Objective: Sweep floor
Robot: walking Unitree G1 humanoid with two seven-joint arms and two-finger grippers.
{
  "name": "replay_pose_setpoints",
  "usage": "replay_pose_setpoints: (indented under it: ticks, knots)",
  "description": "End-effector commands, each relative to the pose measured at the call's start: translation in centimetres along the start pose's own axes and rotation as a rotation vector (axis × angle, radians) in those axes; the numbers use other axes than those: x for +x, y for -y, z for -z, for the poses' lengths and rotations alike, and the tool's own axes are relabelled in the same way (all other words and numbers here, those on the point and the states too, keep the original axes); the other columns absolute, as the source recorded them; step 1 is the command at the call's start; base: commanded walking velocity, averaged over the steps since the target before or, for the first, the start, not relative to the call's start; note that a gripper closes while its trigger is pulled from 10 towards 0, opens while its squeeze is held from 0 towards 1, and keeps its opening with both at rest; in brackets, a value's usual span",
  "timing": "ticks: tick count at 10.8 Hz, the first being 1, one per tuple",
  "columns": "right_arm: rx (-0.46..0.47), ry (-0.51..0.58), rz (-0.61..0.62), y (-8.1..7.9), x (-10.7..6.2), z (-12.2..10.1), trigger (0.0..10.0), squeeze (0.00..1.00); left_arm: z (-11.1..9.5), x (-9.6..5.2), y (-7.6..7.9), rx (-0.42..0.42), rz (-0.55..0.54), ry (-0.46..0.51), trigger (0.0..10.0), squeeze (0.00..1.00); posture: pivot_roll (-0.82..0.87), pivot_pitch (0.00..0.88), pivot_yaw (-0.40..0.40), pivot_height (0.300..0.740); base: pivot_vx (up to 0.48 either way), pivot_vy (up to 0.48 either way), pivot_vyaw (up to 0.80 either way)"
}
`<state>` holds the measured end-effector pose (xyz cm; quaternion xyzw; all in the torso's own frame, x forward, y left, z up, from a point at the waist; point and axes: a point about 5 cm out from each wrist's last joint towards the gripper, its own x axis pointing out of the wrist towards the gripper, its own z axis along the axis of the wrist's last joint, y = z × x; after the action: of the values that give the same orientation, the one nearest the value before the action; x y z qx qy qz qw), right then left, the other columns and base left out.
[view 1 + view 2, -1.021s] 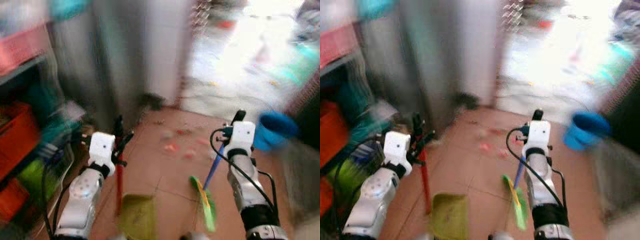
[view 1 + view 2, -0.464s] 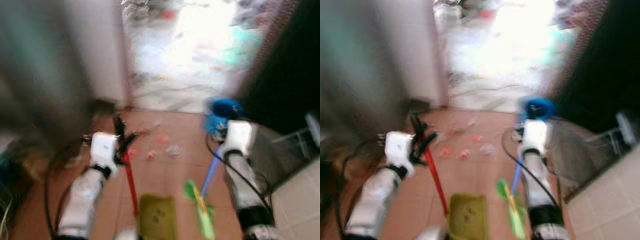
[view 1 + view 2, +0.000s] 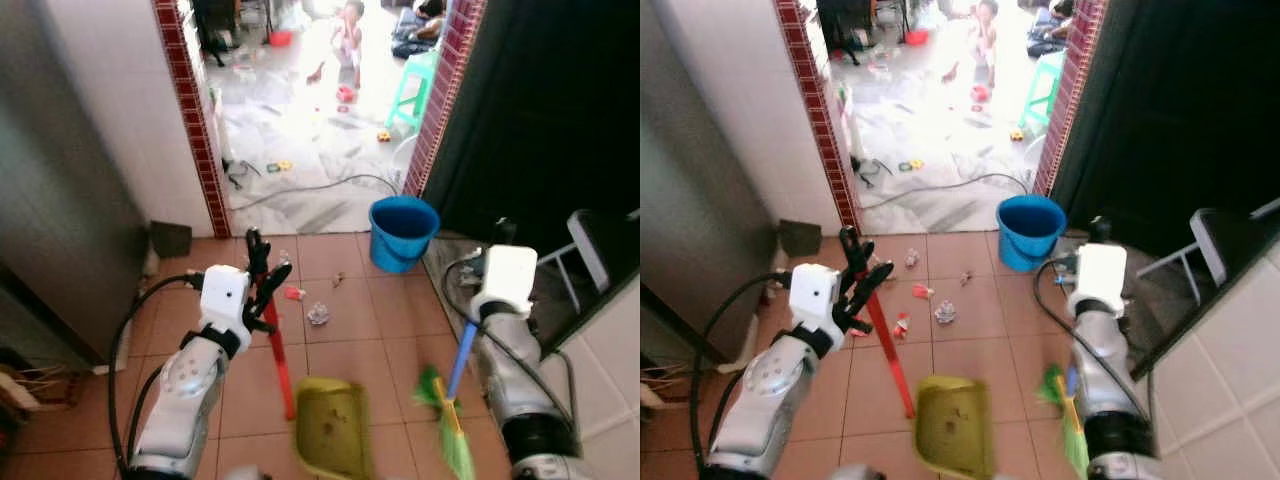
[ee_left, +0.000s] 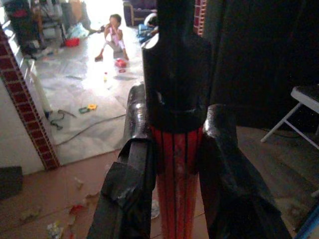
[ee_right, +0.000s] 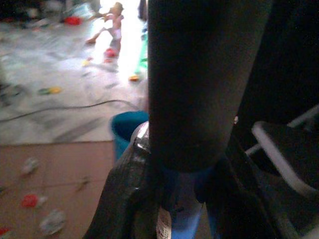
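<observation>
The left gripper (image 4: 174,164) is clamped on the red ribbed handle (image 3: 277,350) of an olive-green plastic dustpan (image 3: 330,425), which hangs low over the terracotta tiled floor (image 3: 345,330). The right gripper (image 5: 187,199) is clamped on the blue handle (image 3: 461,352) of a green-bristled broom (image 3: 447,425), its head just right of the dustpan. Scattered scraps of litter (image 3: 318,313) lie on the tiles ahead of both tools, between them and a blue plastic bucket (image 3: 403,231) by the doorway.
</observation>
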<state>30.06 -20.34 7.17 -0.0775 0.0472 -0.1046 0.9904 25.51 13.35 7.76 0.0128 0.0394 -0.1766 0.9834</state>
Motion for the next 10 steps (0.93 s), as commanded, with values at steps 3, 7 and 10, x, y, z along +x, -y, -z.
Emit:
replay_pose_setpoints:
  ticks: [3,7,10]
  knots:
    - [0.024,0.045,-0.028,-0.9,0.2,-1.2,10.0,0.00,-0.5,0.0,-1.7,0.146,-0.048,-0.024,10.0,0.00,0.01,0.000,-0.060,0.740,0.000,0.137,0.00]
    - [0.020,0.038,-0.065,-1.7,-0.3,-0.5,10.0,0.00,-0.1,-0.8,-2.0,0.170,-0.142,-0.015,10.0,0.00,0.00,0.000,-0.022,0.740,0.000,0.000,0.00]
    - [0.038,0.092,-0.070,-1.1,0.0,-1.6,10.0,0.00,-1.0,-0.2,-1.6,0.112,-0.131,0.022,10.0,0.00,0.00,0.000,-0.009,0.740,0.000,0.000,0.00]
